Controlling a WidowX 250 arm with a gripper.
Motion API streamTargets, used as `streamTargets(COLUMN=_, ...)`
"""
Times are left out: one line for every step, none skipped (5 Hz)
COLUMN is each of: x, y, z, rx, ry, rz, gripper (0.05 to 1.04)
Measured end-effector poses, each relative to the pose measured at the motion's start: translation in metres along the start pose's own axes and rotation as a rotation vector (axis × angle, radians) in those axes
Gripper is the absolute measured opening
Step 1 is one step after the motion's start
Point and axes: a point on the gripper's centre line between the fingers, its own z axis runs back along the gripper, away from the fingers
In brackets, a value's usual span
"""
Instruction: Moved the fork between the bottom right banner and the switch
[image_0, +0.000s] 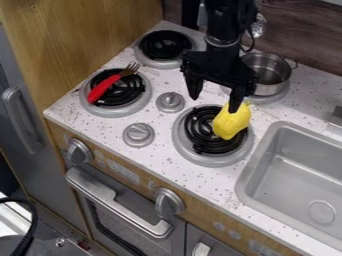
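As the black gripper (214, 104) hangs with fingers spread, the red-handled fork (103, 88) lies on the front-left burner (141, 103).
The arm drops from the top edge, fingers downward near a yellow toy pepper (232, 121); the fork slants, tines toward the view's upper right, handle lower left.
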Motion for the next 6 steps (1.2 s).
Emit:
streamTargets(x=-0.006, y=0.0, z=-0.011, rx=0.006, ry=0.038, rz=-0.003, gripper=0.992)
streamTargets(x=0.0, y=0.034, z=-0.02, rx=0.039, ry=0.05, rz=0.037, gripper=0.992)
streamTargets(x=0.012, y=0.086, z=-0.036, rx=0.053, ry=0.07, rz=0.082, gripper=0.992)
streamTargets(x=0.027, y=0.131, z=-0.054, rx=0.057, ry=0.088, rz=0.097, gripper=0.992)
streamTargets(x=0.037, y=0.181, z=-0.068, rx=0.069, ry=0.1, rz=0.113, gripper=0.992)
streamTargets(x=0.04, y=0.202, z=-0.074, rx=0.074, ry=0.116, rz=0.09, gripper=0.992)
